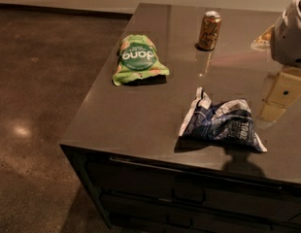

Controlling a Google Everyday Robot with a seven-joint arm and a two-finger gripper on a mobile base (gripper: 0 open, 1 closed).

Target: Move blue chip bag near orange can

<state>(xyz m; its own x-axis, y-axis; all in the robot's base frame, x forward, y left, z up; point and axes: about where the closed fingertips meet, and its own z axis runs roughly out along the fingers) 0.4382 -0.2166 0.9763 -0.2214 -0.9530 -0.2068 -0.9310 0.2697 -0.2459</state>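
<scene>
While lying crumpled near the tabletop's [141, 115] front edge, blue chip bag [221, 123] sits well apart from orange can [209, 30]. Gripper [292, 33]: right edge, above-right of bag, not touching; fully open.

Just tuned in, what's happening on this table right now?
Nothing is being handled yet. The claw hangs at the right edge of view, above the table, apart from everything. The blue chip bag lies near the front edge, the orange can stands toward the back, and a green bag lies farther left in view.
</scene>
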